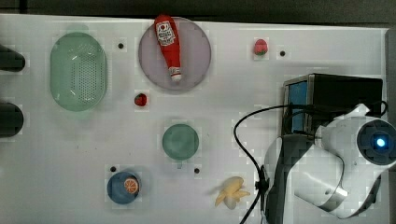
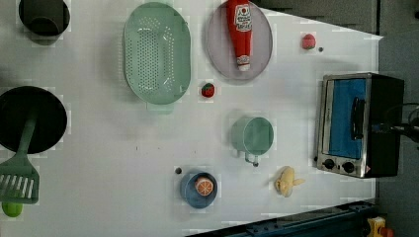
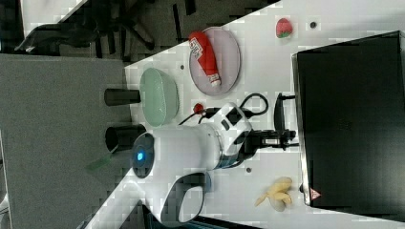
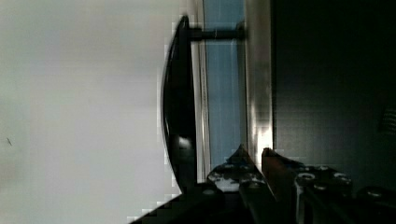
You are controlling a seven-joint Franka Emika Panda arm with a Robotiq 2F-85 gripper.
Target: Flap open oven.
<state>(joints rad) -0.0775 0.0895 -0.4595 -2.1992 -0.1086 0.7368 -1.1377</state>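
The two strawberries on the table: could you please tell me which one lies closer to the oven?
The paler pink strawberry near the table's far edge in the top view, just beyond the oven; the darker red strawberry lies by the green colander.

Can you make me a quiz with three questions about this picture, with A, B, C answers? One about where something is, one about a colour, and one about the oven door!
1. Where does the ketchup bottle lie?
A. on the round plate
B. inside the green colander
C. on top of the oven

2. What colour is the bowl holding the orange slice?
A. red
B. blue
C. yellow

3. How is the oven door?
A. hanging wide open
B. taken off
C. shut against its frame

Answers:
1. A, the ketchup bottle rests across the round plate, apart from the green colander.
2. B, the orange slice sits in a blue bowl.
3. C, in the left view the oven has its blue glass door flat in the silver frame, and the bar handle sits close to it in the wrist view.
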